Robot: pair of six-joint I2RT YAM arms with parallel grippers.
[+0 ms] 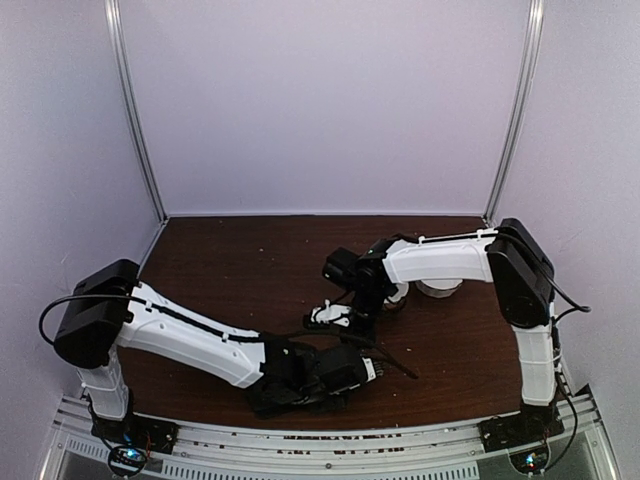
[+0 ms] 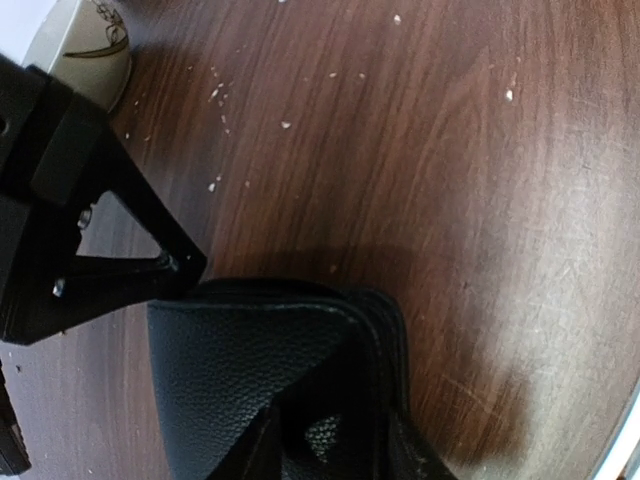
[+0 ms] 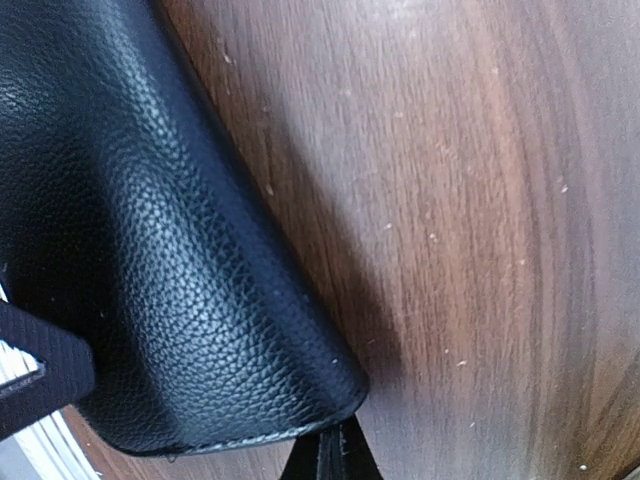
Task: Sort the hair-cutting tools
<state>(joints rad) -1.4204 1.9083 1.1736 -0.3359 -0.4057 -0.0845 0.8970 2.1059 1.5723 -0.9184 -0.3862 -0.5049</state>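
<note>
A black textured leather case (image 2: pixel 250 370) fills the bottom of the left wrist view, its top closed and partly in dark shadow. My left gripper (image 1: pixel 355 372) is at this case near the table's front; its fingertips show dark against the leather. My right gripper (image 3: pixel 335 462) is shut, and its tips meet the rounded corner of the case (image 3: pixel 150 260). Its black finger (image 2: pixel 130 250) touches the case's upper edge in the left wrist view. The thin dark line just right of the case is my left arm's cable. No scissors show.
Two white bowls (image 1: pixel 440 288) stand behind the right forearm, and one bowl's rim (image 2: pixel 90 45) shows at the top left of the left wrist view. The brown wooden table (image 3: pixel 480 200) carries small pale specks. Its metal front rail (image 1: pixel 320 440) runs close below the left gripper.
</note>
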